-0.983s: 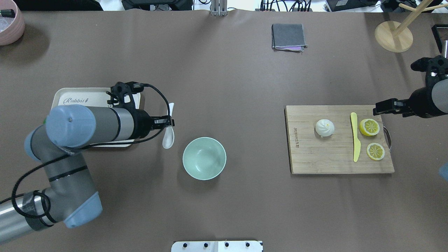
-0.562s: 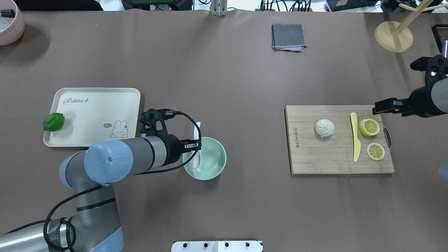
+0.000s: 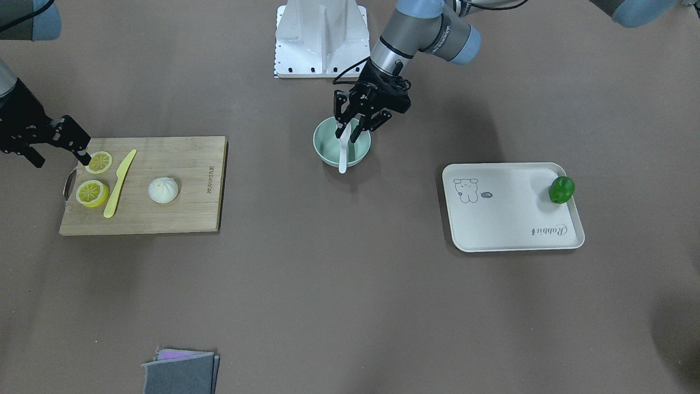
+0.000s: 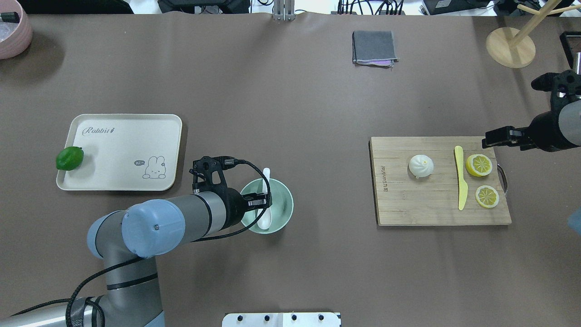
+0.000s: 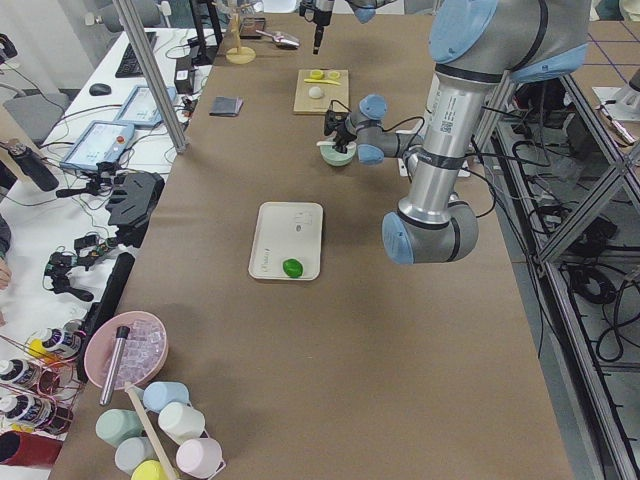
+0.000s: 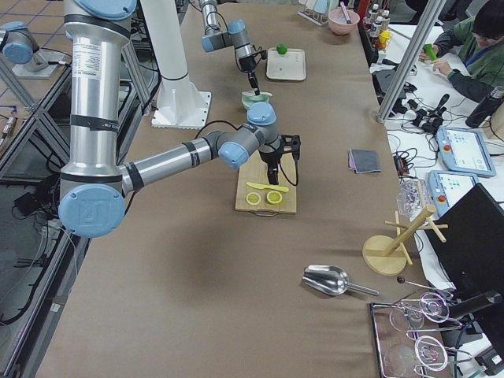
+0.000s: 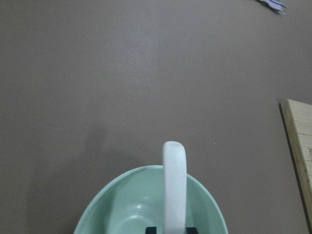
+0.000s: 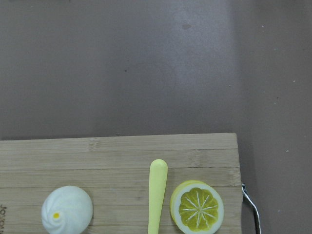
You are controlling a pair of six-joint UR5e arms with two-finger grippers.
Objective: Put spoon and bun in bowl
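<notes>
My left gripper [image 4: 259,200] is opening around the white spoon [image 4: 265,213] over the near-left part of the mint-green bowl [image 4: 288,205]. The spoon's scoop is down inside the bowl and its handle [image 7: 174,185] sticks out past the far rim. In the front view the spoon [image 3: 343,156] hangs below the gripper [image 3: 353,130] across the bowl [image 3: 363,157]. The white bun [image 4: 421,165] sits on the wooden cutting board [image 4: 417,206], also in the right wrist view [image 8: 67,209]. My right gripper [image 4: 504,141] is open and empty above the board's far right corner.
A yellow knife [image 4: 460,181] and two lemon slices [image 4: 479,165] lie on the board right of the bun. A cream tray [image 4: 122,145] with a green fruit [image 4: 69,158] is at the left. A grey cloth [image 4: 374,47], a wooden stand [image 4: 510,47] and a pink bowl [image 4: 13,34] are at the far edge.
My left arm carried the spoon from beside the tray to the right, over the bowl, and the scoop now sits inside it. The right arm has barely moved.
</notes>
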